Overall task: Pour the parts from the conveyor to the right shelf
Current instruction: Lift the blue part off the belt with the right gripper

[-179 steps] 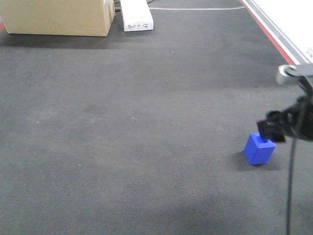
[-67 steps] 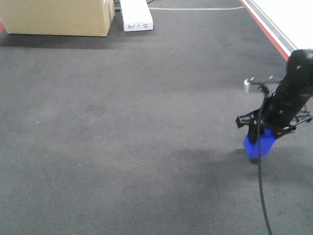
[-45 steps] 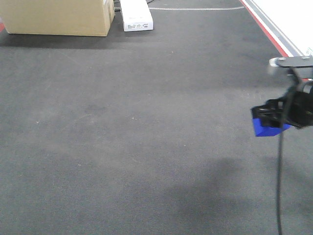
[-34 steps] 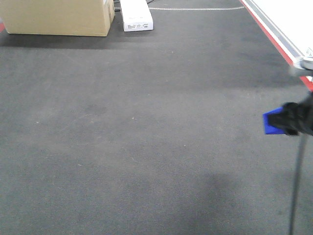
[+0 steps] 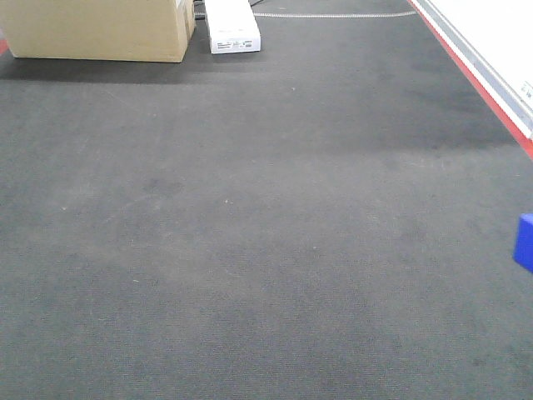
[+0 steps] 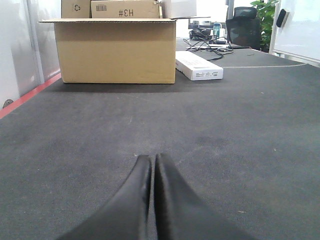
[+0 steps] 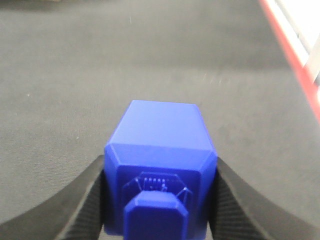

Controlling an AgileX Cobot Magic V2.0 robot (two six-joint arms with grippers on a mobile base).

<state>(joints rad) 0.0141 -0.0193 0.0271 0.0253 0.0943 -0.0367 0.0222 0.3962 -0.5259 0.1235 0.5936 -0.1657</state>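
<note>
In the right wrist view a bright-blue part (image 7: 160, 155) sits clamped between the two black fingers (image 7: 82, 197) of my right gripper (image 7: 160, 200), its stud facing the camera, lifted above the dark-grey conveyor (image 7: 150, 65). The front view catches only a sliver of the blue part (image 5: 525, 242) at the right edge; the right arm itself is outside that frame. My left gripper (image 6: 152, 159) hovers low over the conveyor (image 6: 225, 130) with its fingers pressed together and nothing between them. The right shelf is out of view.
A cardboard box (image 5: 100, 29) and a flat white box (image 5: 231, 25) stand at the far end of the belt. A red edge strip (image 5: 479, 79) runs along the right side. Cables and an office chair (image 6: 242, 32) lie beyond.
My right gripper closed on the blue part where it stood on the belt, lifted it, and carried it rightward until the arm left the front view.
</note>
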